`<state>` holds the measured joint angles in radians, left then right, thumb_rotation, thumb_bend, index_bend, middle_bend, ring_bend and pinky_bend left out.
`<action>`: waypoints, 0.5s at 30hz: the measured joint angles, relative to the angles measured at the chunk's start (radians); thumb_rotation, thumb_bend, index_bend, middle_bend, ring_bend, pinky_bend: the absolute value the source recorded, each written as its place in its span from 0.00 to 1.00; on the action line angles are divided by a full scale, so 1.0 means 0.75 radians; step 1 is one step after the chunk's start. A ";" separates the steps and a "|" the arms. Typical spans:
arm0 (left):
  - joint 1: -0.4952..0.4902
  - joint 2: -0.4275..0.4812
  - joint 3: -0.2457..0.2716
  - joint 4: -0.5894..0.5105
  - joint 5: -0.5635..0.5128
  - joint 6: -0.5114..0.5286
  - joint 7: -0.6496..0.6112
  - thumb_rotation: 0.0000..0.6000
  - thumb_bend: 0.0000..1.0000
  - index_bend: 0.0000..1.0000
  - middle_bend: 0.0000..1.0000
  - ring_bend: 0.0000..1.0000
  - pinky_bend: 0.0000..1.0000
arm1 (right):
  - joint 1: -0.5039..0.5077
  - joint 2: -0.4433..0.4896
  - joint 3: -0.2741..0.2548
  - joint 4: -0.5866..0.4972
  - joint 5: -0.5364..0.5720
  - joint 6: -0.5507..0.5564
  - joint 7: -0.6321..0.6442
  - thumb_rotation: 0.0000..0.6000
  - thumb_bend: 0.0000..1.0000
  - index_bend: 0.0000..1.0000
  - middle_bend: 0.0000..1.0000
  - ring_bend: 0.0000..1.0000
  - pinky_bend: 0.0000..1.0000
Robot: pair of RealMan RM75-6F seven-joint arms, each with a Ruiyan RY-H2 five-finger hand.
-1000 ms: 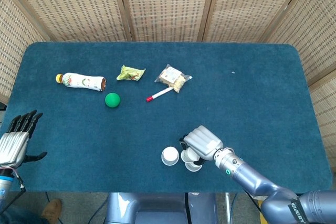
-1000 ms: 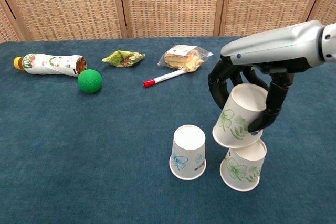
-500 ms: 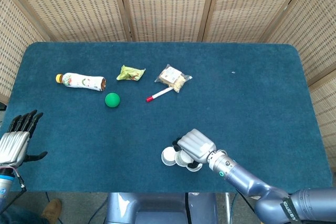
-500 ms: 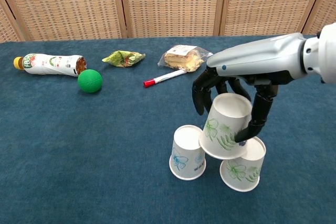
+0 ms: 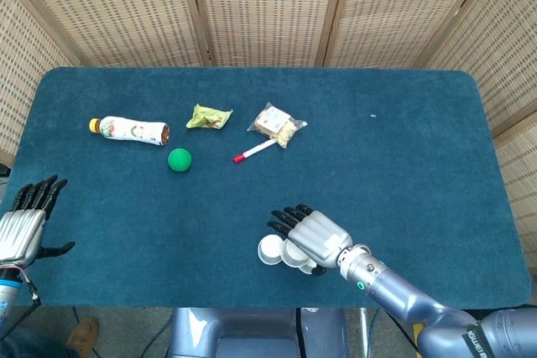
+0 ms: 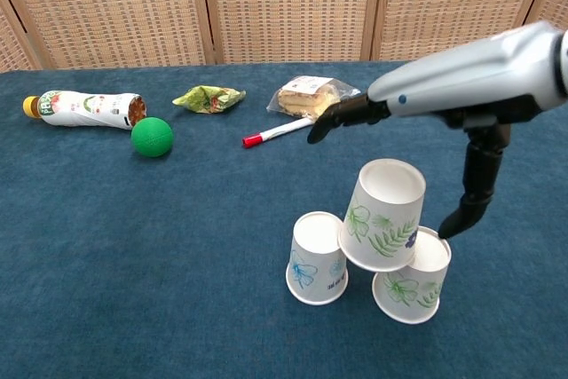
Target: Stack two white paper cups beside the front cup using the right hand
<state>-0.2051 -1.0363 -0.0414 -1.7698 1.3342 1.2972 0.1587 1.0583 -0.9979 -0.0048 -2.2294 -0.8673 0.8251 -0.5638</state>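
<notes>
My right hand (image 6: 461, 99) hovers above the cups with its fingers spread wide and nothing held; the thumb hangs down just beside the rear cup's rim. My left hand (image 5: 21, 228) waits above the table by its left edge, fingers apart, empty.

Three white paper cups stand upside down near the front edge of the blue table (image 6: 133, 237). The front cup (image 6: 318, 258) sits on the cloth at the left, the base cup (image 6: 411, 285) on the cloth at the right, and the upper cup (image 6: 383, 214) is perched upright, resting across both of them instead of sitting squarely on the base cup. I judge that stack unsteady.

These cups look very light, thin-walled and easy to crush or knock over, with a smooth, slightly slippery printed wall. To move the upper cup I would take it lightly around the middle of its wall, thumb opposite fingers, squeezing only enough to lift, then set it centred on the base cup without brushing the front cup
</notes>
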 measured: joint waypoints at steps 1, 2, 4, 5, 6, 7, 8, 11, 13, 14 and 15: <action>0.001 0.001 0.000 0.000 0.001 0.001 -0.002 1.00 0.00 0.00 0.00 0.00 0.00 | -0.005 0.029 0.002 -0.020 -0.008 0.010 0.004 1.00 0.00 0.00 0.00 0.05 0.13; 0.002 0.002 0.000 0.000 0.002 0.003 -0.004 1.00 0.00 0.00 0.00 0.00 0.00 | -0.012 0.061 0.004 -0.038 -0.018 0.021 0.009 1.00 0.00 0.00 0.00 0.05 0.13; 0.004 0.004 0.000 -0.002 0.005 0.007 -0.008 1.00 0.00 0.00 0.00 0.00 0.00 | -0.038 0.141 0.007 -0.073 -0.051 0.051 0.027 1.00 0.00 0.00 0.01 0.05 0.12; 0.005 0.004 0.000 -0.003 0.007 0.009 -0.009 1.00 0.00 0.00 0.00 0.00 0.00 | -0.055 0.177 0.008 -0.082 -0.072 0.068 0.037 1.00 0.00 0.01 0.02 0.05 0.12; 0.007 0.005 0.001 -0.004 0.010 0.013 -0.010 1.00 0.00 0.00 0.00 0.00 0.00 | -0.081 0.223 0.007 -0.089 -0.108 0.092 0.052 1.00 0.00 0.02 0.03 0.05 0.11; 0.008 0.005 0.002 -0.005 0.013 0.015 -0.011 1.00 0.00 0.00 0.00 0.00 0.00 | -0.104 0.252 0.006 -0.089 -0.139 0.112 0.065 1.00 0.00 0.03 0.04 0.05 0.11; 0.011 0.005 0.003 -0.006 0.016 0.019 -0.011 1.00 0.00 0.00 0.00 0.00 0.00 | -0.129 0.273 0.004 -0.083 -0.174 0.134 0.079 1.00 0.00 0.04 0.04 0.05 0.10; 0.016 0.003 0.007 -0.009 0.024 0.028 -0.009 1.00 0.00 0.00 0.00 0.00 0.00 | -0.228 0.307 -0.005 -0.020 -0.320 0.226 0.150 1.00 0.00 0.06 0.05 0.04 0.05; 0.020 0.000 0.008 -0.011 0.031 0.037 -0.010 1.00 0.00 0.00 0.00 0.00 0.00 | -0.305 0.307 -0.012 0.073 -0.425 0.312 0.231 1.00 0.00 0.06 0.05 0.01 0.02; 0.023 -0.003 0.009 -0.012 0.039 0.046 -0.011 1.00 0.00 0.00 0.00 0.00 0.00 | -0.338 0.302 -0.015 0.124 -0.465 0.351 0.274 1.00 0.00 0.06 0.04 0.00 0.00; 0.025 -0.005 0.009 -0.012 0.042 0.050 -0.012 1.00 0.00 0.00 0.00 0.00 0.00 | -0.382 0.290 -0.018 0.201 -0.510 0.404 0.337 1.00 0.00 0.06 0.03 0.00 0.00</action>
<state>-0.1864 -1.0399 -0.0344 -1.7791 1.3659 1.3348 0.1495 0.7717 -0.7800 -0.0184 -2.0786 -1.2496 1.1279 -0.3113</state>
